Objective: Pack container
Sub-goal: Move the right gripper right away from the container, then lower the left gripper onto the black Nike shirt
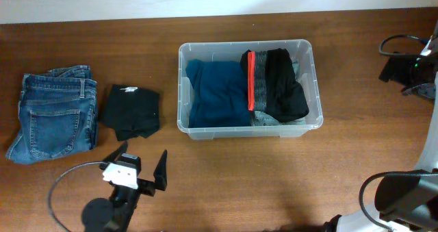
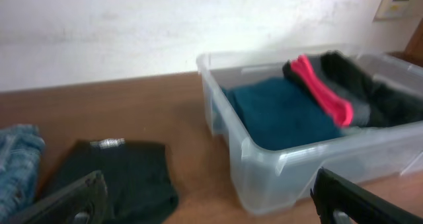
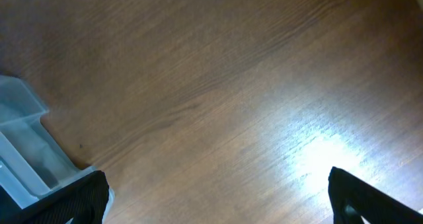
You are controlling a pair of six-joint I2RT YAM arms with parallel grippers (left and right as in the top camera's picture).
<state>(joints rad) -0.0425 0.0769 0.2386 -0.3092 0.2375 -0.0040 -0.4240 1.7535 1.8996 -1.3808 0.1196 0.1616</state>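
The clear plastic container (image 1: 313, 66) sits at the table's middle. It holds a folded teal garment (image 1: 217, 94) and a black garment with a red band (image 1: 277, 85). It also shows in the left wrist view (image 2: 277, 164) and a corner in the right wrist view (image 3: 26, 151). Folded blue jeans (image 1: 55, 112) and a folded black garment (image 1: 131, 111) lie on the table to the left. My left gripper (image 1: 142, 165) is open and empty, near the front edge below the black garment. My right gripper (image 3: 218, 197) is open and empty over bare wood; its jaws are seen at the far right in the overhead view.
A black cable loops (image 1: 58, 191) from the left arm at the front left. The right gripper and cables (image 1: 404, 64) show at the far right edge. The right arm's base (image 1: 404, 198) is at the front right. A white wall runs behind the table.
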